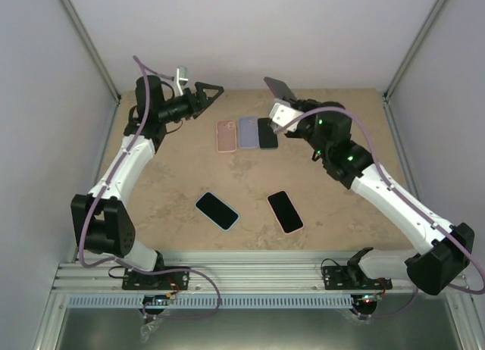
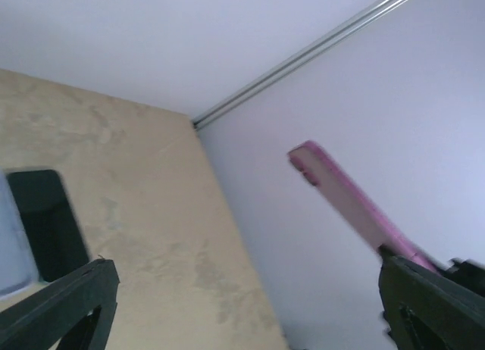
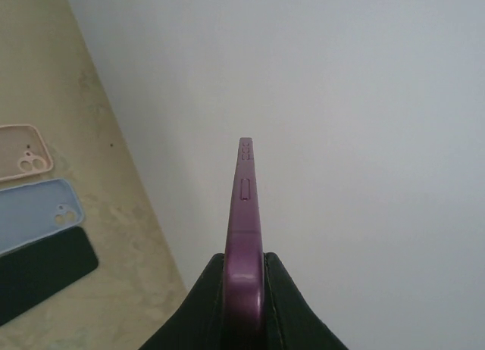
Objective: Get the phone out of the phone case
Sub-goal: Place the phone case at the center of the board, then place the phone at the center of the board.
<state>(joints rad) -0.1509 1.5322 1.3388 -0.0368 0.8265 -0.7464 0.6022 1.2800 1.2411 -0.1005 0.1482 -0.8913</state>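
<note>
The right gripper (image 1: 283, 114) clamps the purple cased phone (image 1: 276, 86) aloft above the row of cases (image 1: 248, 132), so the wide-open left gripper (image 1: 208, 92), left of them, should pinch only the case's lip.

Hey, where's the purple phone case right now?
The purple phone case is held off the table in the right gripper, right of centre at the far side of the top view, nearest the black slab beside the blue case.
</note>
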